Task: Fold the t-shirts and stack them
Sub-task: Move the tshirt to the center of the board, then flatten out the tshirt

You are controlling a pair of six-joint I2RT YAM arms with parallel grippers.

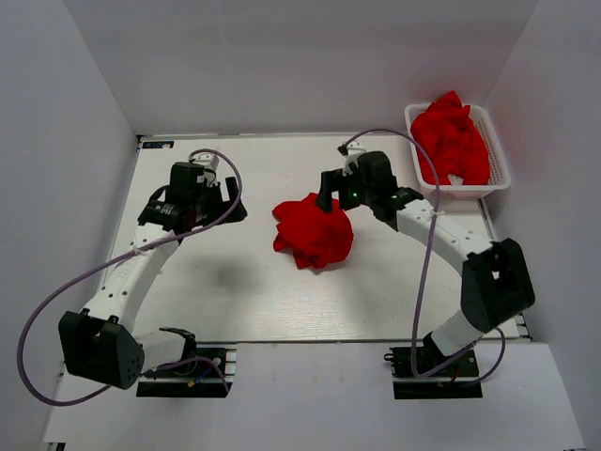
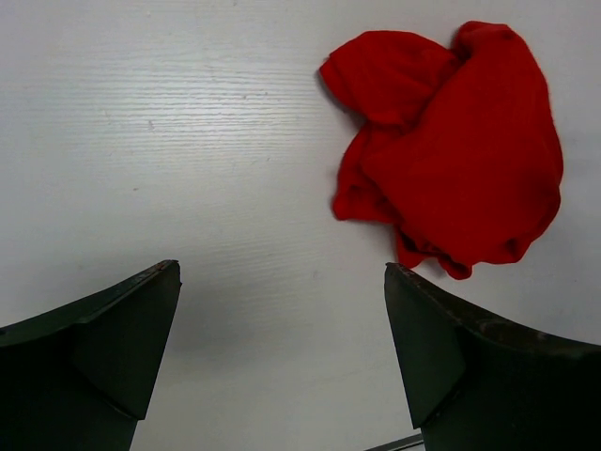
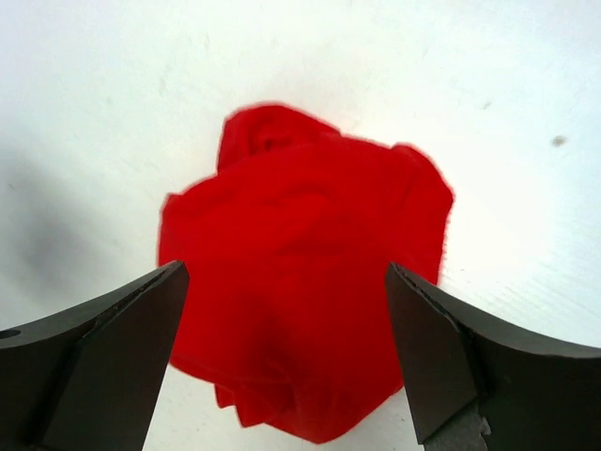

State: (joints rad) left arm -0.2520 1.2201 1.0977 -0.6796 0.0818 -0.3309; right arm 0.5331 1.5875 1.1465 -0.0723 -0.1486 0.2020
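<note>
White desk between pale walls fills our overhead view. One crumpled red cloth t-shirt lies unfolded mid-desk. One white plastic mesh basket at the far right corner holds a heap of red shirts; how many, we cannot tell. Of the two arms, the right pincer hangs over the loose t-shirt, while the left pincer sits well apart from it.

From the left wrist, we see the left pincer gaping above bare desk, the t-shirt lying beyond it.

From the right wrist, the right pincer stands spread and empty directly above the t-shirt.

We judge that spreading the t-shirt flat is the step in hand. The next move calls for catching a hem or shoulder, not the bulk. No folded stack shows yet.
</note>
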